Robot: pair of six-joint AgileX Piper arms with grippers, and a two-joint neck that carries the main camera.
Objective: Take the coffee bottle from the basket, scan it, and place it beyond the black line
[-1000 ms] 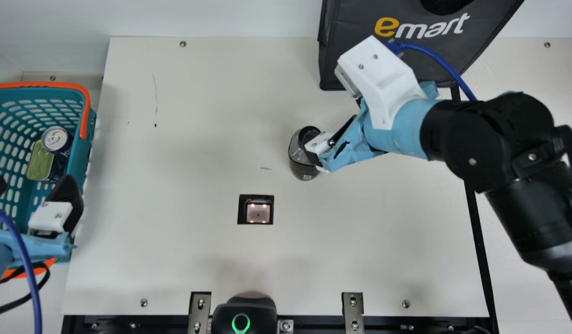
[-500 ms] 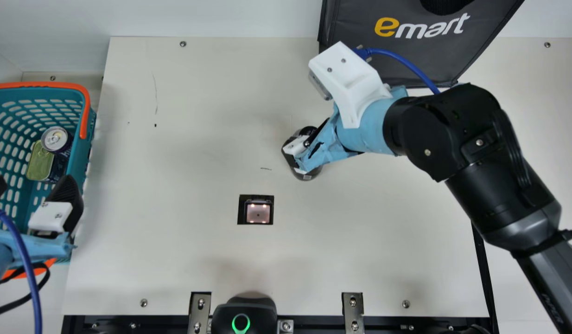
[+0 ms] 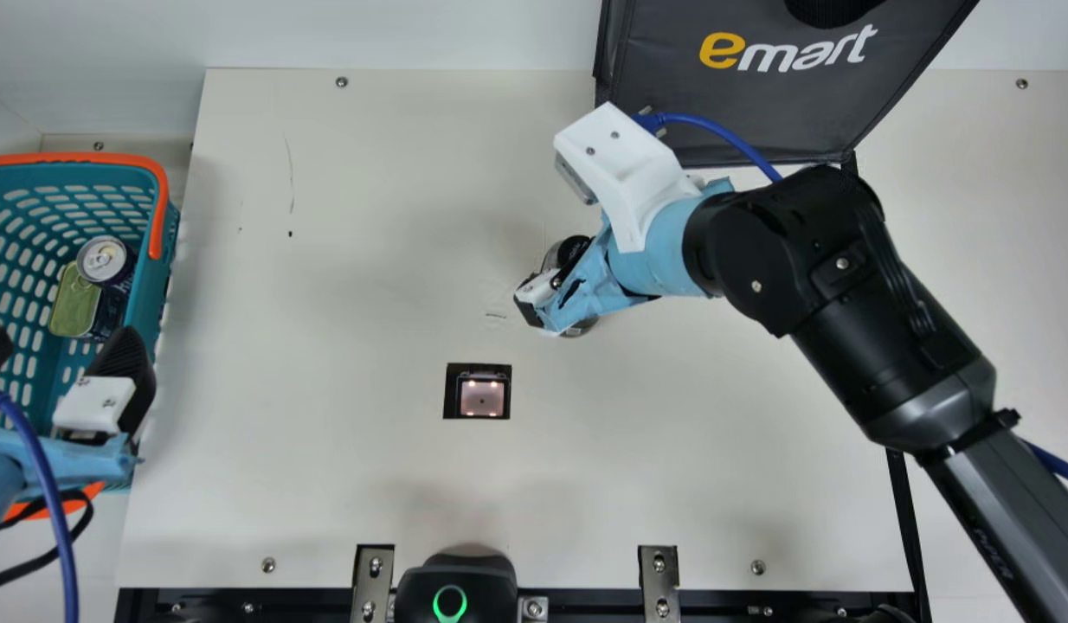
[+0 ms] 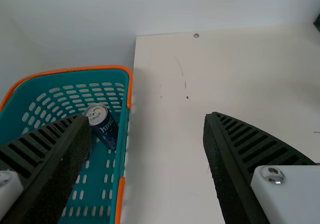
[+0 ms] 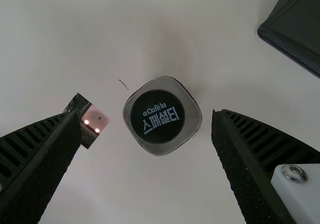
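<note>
Bottle (image 3: 572, 250) stands upright on the table (image 3: 326, 484), approx. centre, a bit beyond the scanner (image 3: 482, 398) & toward its R side, on the basket side of the black line (image 3: 903, 519). R grip (image 3: 544, 299) is right at it, hiding part of it in main view; R wrist view has the cap btwn the spread fingers, w/ a gap each side, so unclamped, no contact there. One finger also cuts across a bit of the scanner in that view. R arm (image 3: 846, 268) crosses above the line & covers a stretch of it. Bag (image 3: 655, 78), dark, is up at the far R, beyond the bottle, nr the line's far end; blue cable (image 3: 716, 130) loops in front of it. L grip (image 3: 56, 362) is at the basket (image 3: 84, 158), over its near part & blocking some of it, fingers wide apart, i.e. released. In the basket: can (image 3: 104, 258) & tin (image 3: 73, 301), side by side nr the wall facing the table. Black box (image 3: 456, 580) w/ green ring sits at the near edge btwn 2 metal brackets (image 3: 374, 578).
</note>
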